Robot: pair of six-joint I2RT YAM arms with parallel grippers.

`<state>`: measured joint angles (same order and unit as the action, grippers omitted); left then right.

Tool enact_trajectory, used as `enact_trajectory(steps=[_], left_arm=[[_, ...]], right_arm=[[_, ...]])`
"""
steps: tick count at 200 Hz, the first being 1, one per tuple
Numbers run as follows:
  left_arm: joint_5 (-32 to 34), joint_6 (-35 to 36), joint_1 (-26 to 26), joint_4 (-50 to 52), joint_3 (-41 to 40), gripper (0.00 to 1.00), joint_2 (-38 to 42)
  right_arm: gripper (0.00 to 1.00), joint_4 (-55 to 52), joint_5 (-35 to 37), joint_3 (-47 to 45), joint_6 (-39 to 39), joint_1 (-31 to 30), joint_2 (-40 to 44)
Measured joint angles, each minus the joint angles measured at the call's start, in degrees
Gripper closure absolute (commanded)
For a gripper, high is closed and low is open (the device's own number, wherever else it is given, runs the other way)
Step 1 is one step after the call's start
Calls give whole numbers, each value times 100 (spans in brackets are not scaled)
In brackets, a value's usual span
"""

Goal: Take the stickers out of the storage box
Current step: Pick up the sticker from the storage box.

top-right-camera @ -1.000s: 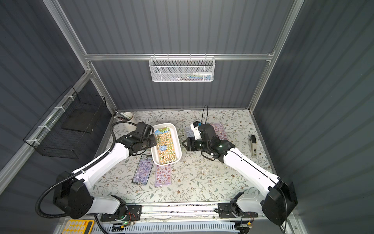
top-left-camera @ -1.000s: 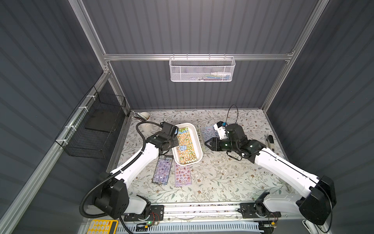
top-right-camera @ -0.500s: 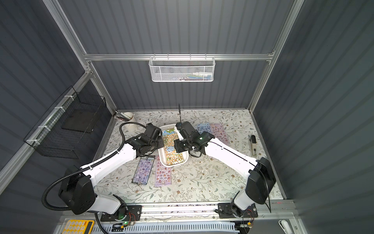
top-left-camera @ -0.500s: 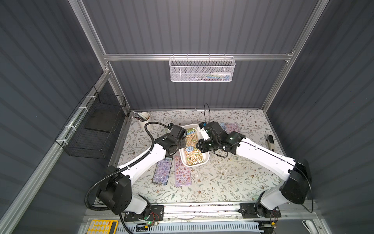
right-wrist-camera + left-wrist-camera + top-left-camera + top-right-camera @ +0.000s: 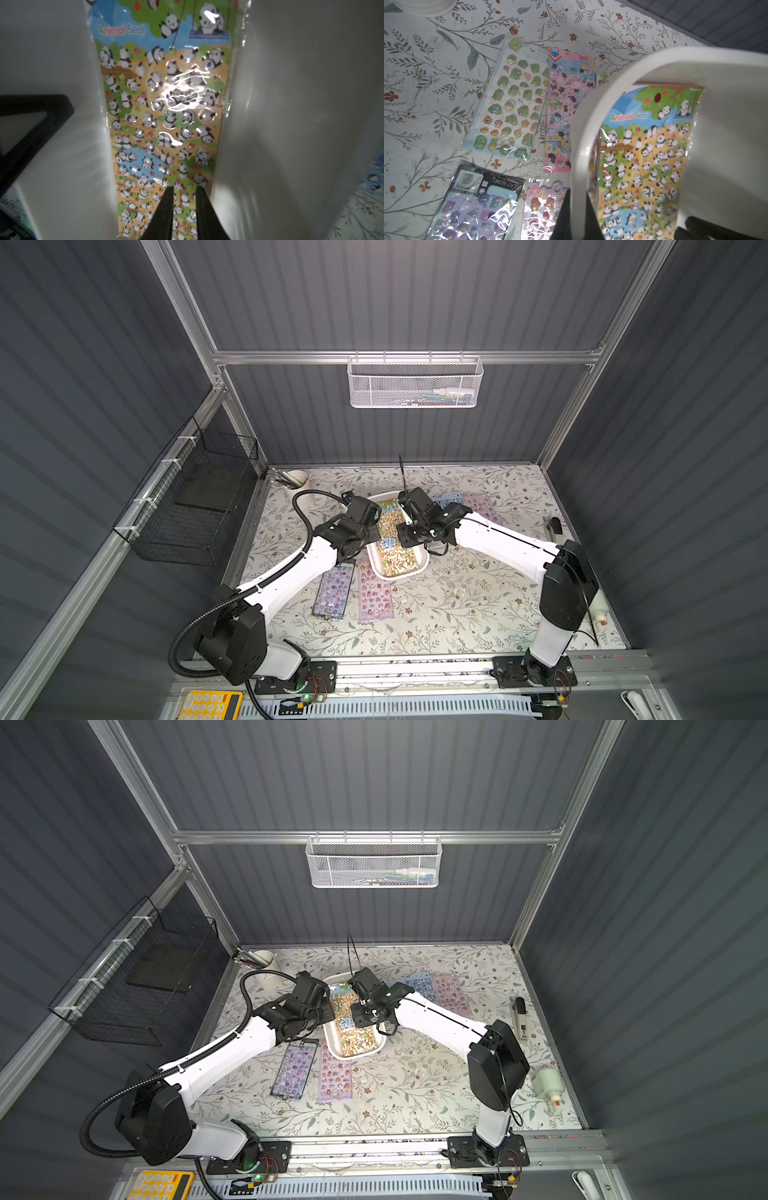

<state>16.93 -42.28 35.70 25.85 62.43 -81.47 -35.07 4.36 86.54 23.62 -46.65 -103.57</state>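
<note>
White storage box, stickers lengthwise, points rearward; left hand clamps it, right hand barely parted.

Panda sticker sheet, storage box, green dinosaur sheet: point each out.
panda sticker sheet (image 5: pixel 166 116), right wrist view, sheet's middle.
storage box (image 5: pixel 583 128), left wrist view, white rim.
green dinosaur sheet (image 5: pixel 510 99), left wrist view, sheet's middle.

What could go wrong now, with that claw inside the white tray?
The panda sheet lies flat and glossy, so the right gripper might slide off without catching an edge.
The sheet nearly fills the length of the storage box; lifting could snag its walls and tug it against the left gripper clamped on its rim.
</note>
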Motion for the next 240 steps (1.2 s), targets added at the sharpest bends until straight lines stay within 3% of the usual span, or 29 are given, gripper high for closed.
enact_trajectory(steps=[105,140,186,240], left_arm=[[125,22,0,24,-70,100,293],[166,63,0,28,-74,100,310],[210,68,-2,68,-74,100,310],[256,131,0,151,-74,100,310]], right_arm=[[49,-42,17,498,13,-42,-533],[53,13,-164,503,13,-37,-535],[66,138,-400,470,7,4,-533],[74,595,-994,-26,81,164,-275]])
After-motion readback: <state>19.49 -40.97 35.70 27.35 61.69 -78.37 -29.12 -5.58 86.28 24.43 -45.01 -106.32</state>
